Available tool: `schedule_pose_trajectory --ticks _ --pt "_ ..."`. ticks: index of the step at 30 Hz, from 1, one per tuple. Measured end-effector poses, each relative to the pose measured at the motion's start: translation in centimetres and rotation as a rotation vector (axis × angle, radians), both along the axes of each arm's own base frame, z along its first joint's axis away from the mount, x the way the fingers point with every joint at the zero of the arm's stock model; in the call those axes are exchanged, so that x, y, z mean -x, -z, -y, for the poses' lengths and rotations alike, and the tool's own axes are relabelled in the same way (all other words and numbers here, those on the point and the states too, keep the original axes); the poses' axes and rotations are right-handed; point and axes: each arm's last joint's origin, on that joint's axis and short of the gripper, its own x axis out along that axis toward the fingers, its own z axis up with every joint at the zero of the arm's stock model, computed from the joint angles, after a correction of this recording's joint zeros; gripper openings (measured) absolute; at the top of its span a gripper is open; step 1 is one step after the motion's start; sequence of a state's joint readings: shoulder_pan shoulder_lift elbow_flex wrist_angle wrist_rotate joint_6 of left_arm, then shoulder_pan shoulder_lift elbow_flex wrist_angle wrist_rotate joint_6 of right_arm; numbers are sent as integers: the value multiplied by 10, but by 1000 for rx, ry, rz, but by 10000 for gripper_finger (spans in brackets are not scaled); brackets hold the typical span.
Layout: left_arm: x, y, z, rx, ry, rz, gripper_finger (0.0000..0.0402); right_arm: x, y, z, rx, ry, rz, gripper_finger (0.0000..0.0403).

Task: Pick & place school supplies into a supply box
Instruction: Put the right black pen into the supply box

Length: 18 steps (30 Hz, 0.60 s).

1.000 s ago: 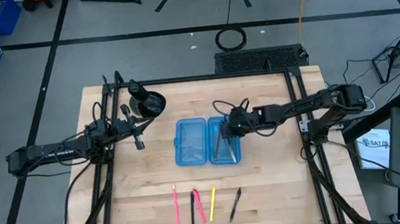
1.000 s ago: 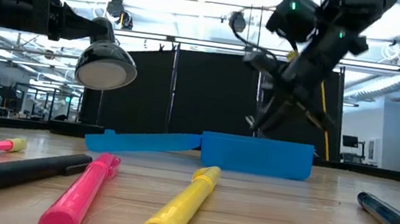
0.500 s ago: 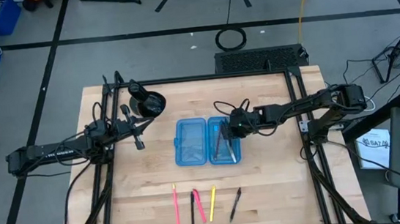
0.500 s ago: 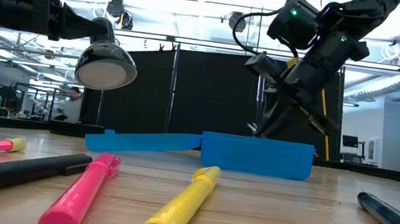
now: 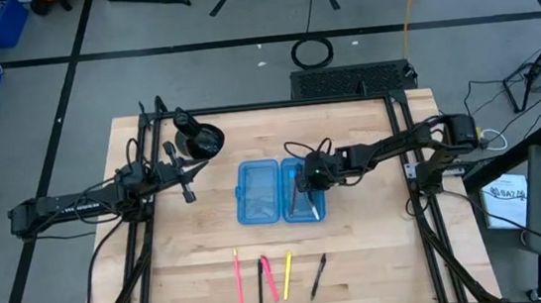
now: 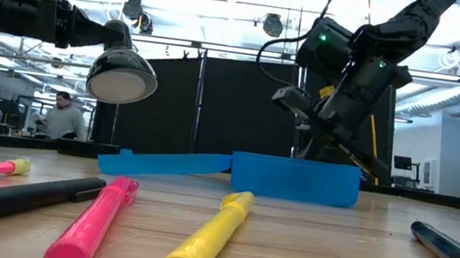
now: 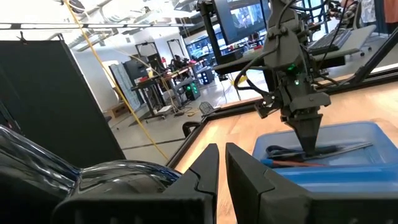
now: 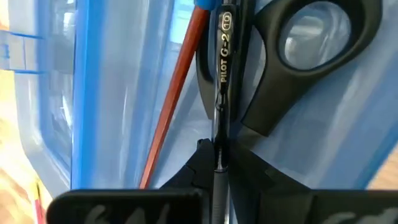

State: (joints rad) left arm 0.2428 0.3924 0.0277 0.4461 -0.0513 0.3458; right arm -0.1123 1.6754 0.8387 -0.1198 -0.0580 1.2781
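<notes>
The supply box (image 5: 259, 194), a translucent blue case, lies open in the middle of the table with its two halves side by side. Its right half holds a red pencil (image 8: 177, 93) and black-handled scissors (image 8: 311, 50). My right gripper (image 5: 305, 182) reaches down into that half, shut on a black pen (image 8: 224, 56). Several more pens and markers (image 5: 273, 278) lie in a row near the table's near edge. My left gripper (image 5: 186, 185) waits over the table, left of the box, shut and holding nothing. My right gripper pinches the black pen's barrel (image 8: 219, 140) between its two fingers, coming from above at a slant, with the fingers across the pen. The pen's printed end points away from the fingers, close beside the red pencil and the scissors in the box's right half.
A black round cup-like object (image 5: 204, 139) sits at the far left of the table, near my left arm. The box's left half (image 6: 168, 163) lies flat and low. A black frame runs round the table. A person (image 6: 61, 116) stands in the room beyond.
My right gripper has come down and slightly toward the table's left, lowering the pen it holds into the box's right half. The left arm has kept still.
</notes>
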Motion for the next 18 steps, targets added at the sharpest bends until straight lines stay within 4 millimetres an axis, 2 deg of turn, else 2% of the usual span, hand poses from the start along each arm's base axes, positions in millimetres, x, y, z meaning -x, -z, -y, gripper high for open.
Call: schedule_pose_trajectory --ticks 6,18 --pt "0 1 0 2 1 -8 35 -1 0 0 11 -9 15 26" --pt "0 2 0 12 1 -17 35 -2 -6 -1 -17 -14 50 111"
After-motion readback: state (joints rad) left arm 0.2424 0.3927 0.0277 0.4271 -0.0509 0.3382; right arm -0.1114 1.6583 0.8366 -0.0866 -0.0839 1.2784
